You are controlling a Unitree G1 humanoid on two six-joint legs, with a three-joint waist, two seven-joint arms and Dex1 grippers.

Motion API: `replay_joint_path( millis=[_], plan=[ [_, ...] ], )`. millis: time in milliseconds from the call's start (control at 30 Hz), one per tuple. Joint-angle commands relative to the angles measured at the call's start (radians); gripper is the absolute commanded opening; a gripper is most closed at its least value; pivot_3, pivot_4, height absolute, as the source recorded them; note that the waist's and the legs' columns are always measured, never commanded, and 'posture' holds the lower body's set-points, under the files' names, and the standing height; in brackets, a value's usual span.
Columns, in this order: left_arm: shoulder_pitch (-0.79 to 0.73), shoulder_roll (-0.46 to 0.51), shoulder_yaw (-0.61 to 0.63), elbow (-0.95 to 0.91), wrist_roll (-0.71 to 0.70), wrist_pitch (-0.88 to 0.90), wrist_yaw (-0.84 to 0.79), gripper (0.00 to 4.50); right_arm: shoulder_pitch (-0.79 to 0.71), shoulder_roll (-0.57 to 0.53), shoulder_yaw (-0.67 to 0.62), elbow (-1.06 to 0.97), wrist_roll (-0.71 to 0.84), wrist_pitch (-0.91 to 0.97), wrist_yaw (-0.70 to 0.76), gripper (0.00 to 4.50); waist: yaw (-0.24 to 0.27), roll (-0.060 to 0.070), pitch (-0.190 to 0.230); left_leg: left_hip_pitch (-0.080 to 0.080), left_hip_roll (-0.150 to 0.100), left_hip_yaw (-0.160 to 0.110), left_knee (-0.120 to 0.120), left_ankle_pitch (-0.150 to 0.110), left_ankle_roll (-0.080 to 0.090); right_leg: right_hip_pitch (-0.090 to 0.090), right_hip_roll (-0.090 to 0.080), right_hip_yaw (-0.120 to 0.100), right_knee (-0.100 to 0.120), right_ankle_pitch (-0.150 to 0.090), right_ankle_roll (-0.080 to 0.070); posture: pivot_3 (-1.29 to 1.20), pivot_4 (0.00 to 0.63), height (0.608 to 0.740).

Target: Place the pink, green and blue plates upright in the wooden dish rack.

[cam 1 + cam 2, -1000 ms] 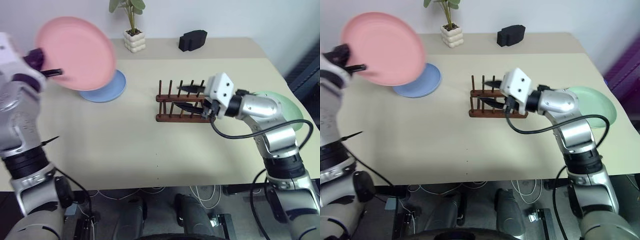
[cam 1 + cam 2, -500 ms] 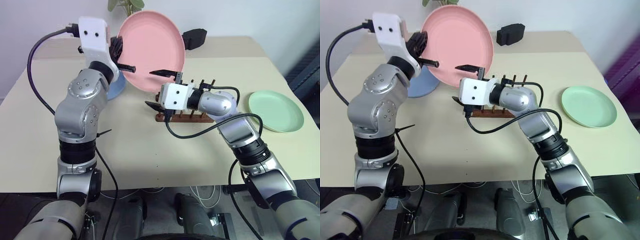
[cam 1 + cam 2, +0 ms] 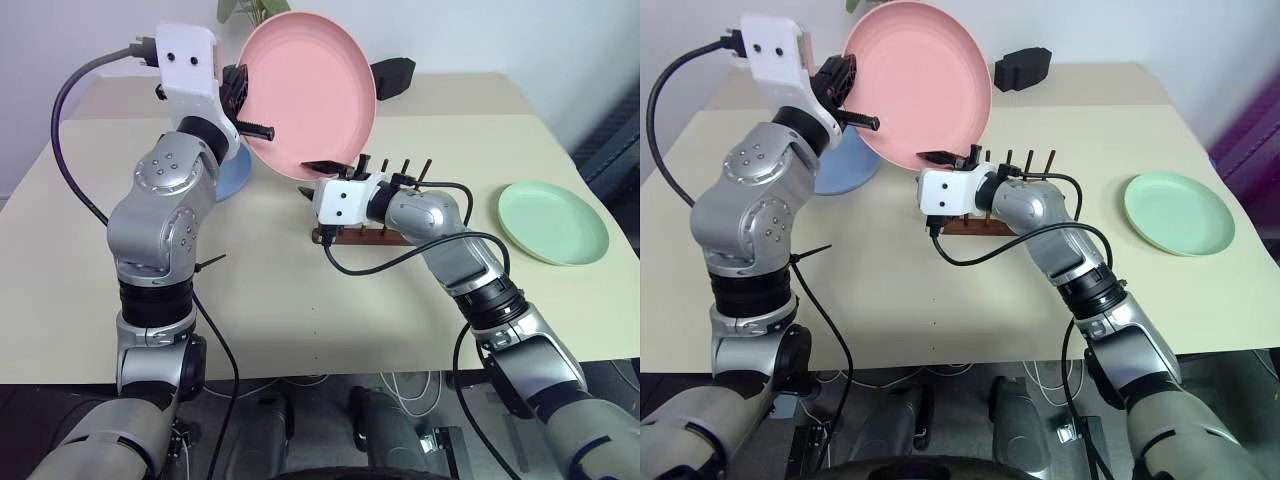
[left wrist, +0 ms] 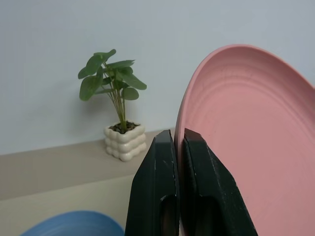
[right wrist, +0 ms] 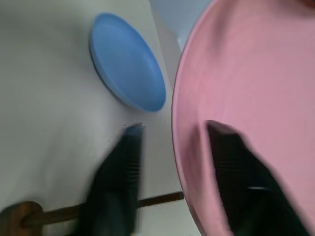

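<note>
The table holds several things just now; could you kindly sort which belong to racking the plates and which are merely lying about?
For the job:
- round salmon-pink plate, held up on edge
- round mint-green plate
- round light-blue plate
- dark reddish-brown wooden peg rack

Lying about:
- small green plant in a white bubbled pot
- black block-shaped object

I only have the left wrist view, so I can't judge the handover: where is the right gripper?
Observer: The right gripper is at the lower rim of the pink plate, with a finger on each side, not clamped.
Operator: And the rack?
Observer: The wooden dish rack stands on the table just beyond the right gripper, with no plate in it.
Operator: The green plate?
Observer: The green plate lies flat on the table, to the robot's right of the rack.
</note>
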Motion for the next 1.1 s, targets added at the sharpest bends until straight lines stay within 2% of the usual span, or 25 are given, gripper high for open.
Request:
replay_joint_path(
  millis=[33,300,433,533,633,733,800,867,967,1000,1100],
  plan=[
    [-0.028,0.000,0.024,-0.044,0.001,-0.006,-0.001,0.00,-0.027,0.015,-0.011,-0.011,-0.024,-0.032,-0.036,0.05,0.000,0.000,0.000,0.000,0.000,0.000,0.000,0.000,0.000,0.000,0.000,0.000,0.000,0.000,0.000,0.00,0.150,0.735],
    [-0.015,-0.024,0.060,-0.041,-0.014,-0.020,0.006,0.00,-0.027,0.020,-0.004,0.004,-0.087,-0.084,-0.078,0.05,0.000,0.000,0.000,0.000,0.000,0.000,0.000,0.000,0.000,0.000,0.000,0.000,0.000,0.000,0.000,0.00,0.150,0.735],
    [-0.023,-0.066,0.117,-0.049,-0.054,-0.058,0.010,1.48,-0.037,0.006,-0.014,0.016,-0.110,-0.112,-0.101,0.00,0.000,0.000,0.000,0.000,0.000,0.000,0.000,0.000,0.000,0.000,0.000,0.000,0.000,0.000,0.000,0.00,0.150,0.735],
    [-0.047,-0.084,0.176,-0.057,-0.086,-0.137,0.011,3.04,-0.050,-0.022,-0.013,0.037,-0.158,-0.150,-0.134,0.00,0.000,0.000,0.000,0.000,0.000,0.000,0.000,0.000,0.000,0.000,0.000,0.000,0.000,0.000,0.000,0.00,0.150,0.735],
    [-0.053,-0.034,0.219,-0.023,-0.051,-0.192,0.032,4.47,-0.064,-0.047,-0.027,0.056,-0.175,-0.180,-0.157,0.00,-0.002,0.000,0.000,0.000,0.000,0.000,0.000,0.000,0.000,0.000,0.000,0.000,0.000,0.000,0.000,0.00,0.150,0.735],
    [-0.047,0.022,0.275,0.017,-0.058,-0.237,0.024,4.47,-0.083,-0.082,-0.066,0.075,-0.156,-0.203,-0.171,0.00,-0.004,0.000,0.000,0.000,0.000,0.000,-0.001,0.000,0.000,0.000,0.000,0.000,0.000,0.000,0.000,0.00,0.150,0.735],
    [0.012,0.115,0.263,0.058,-0.016,-0.227,-0.026,4.47,-0.080,-0.106,-0.144,0.071,-0.059,-0.192,-0.150,0.00,-0.004,0.000,0.000,0.000,0.000,0.000,-0.001,0.000,0.000,0.000,0.001,0.000,0.000,0.000,0.000,0.00,0.150,0.735],
    [0.047,0.158,0.253,0.082,-0.014,-0.209,-0.051,4.47,-0.070,-0.107,-0.201,0.058,0.043,-0.163,-0.113,0.00,-0.003,0.000,0.000,0.000,0.000,0.000,-0.001,0.000,0.000,0.000,0.000,0.000,0.000,0.000,0.000,0.00,0.150,0.735],
    [0.155,0.202,0.202,0.069,-0.030,-0.201,-0.158,4.47,-0.025,-0.118,-0.338,-0.047,0.368,-0.033,0.062,0.00,0.003,0.000,0.000,0.000,0.000,0.000,0.000,0.000,0.000,0.001,0.000,0.000,-0.001,0.000,0.000,0.00,0.150,0.735],
    [0.177,0.209,0.191,0.062,-0.033,-0.209,-0.183,4.47,-0.018,-0.121,-0.366,-0.071,0.430,0.003,0.093,0.00,0.005,0.000,0.000,0.000,0.000,0.000,0.000,0.000,0.000,0.001,0.000,0.000,0.000,0.000,0.000,0.00,0.150,0.735],
    [0.268,0.188,0.180,0.009,-0.115,-0.264,-0.315,4.47,0.007,-0.147,-0.490,-0.173,0.698,0.216,0.181,0.00,0.004,0.000,0.000,-0.001,0.001,-0.001,0.001,0.000,0.000,0.001,-0.001,0.000,-0.001,0.000,0.000,0.00,0.150,0.735]
  ],
)
